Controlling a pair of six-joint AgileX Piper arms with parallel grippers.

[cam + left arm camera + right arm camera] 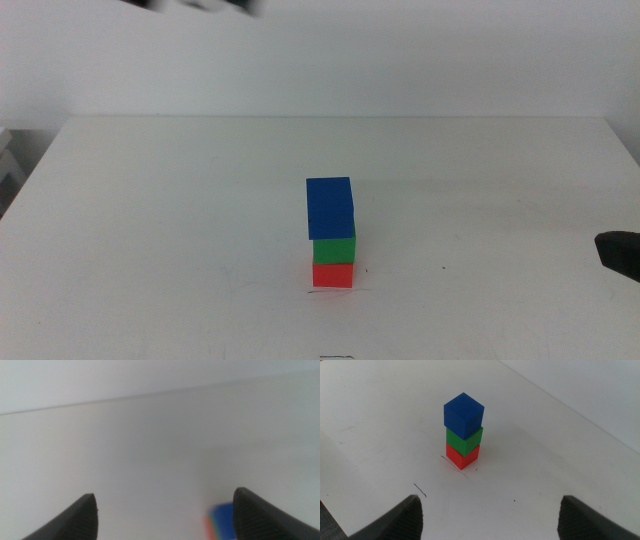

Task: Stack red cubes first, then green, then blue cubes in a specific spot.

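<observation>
A stack of three cubes stands on the white table. The red cube (pixel 332 275) is at the bottom, the green cube (pixel 334 249) on it, the blue cube (pixel 330 207) on top, shifted slightly left. The stack sits at a short thin dark line (pixel 330 291), the marked spot. The right wrist view shows the same stack: red (pixel 462 456), green (pixel 464 441), blue (pixel 464 415). My right gripper (pixel 490 515) is open and empty, well back from the stack; its tip (pixel 620 253) shows at the right edge. My left gripper (pixel 165 515) is open and empty, with the stack blurred (pixel 222 520) beside one jaw.
A second short dark line (pixel 337 357) lies near the table's front edge; it also shows in the right wrist view (pixel 420 491). The table's far edge (pixel 330 118) meets a white wall.
</observation>
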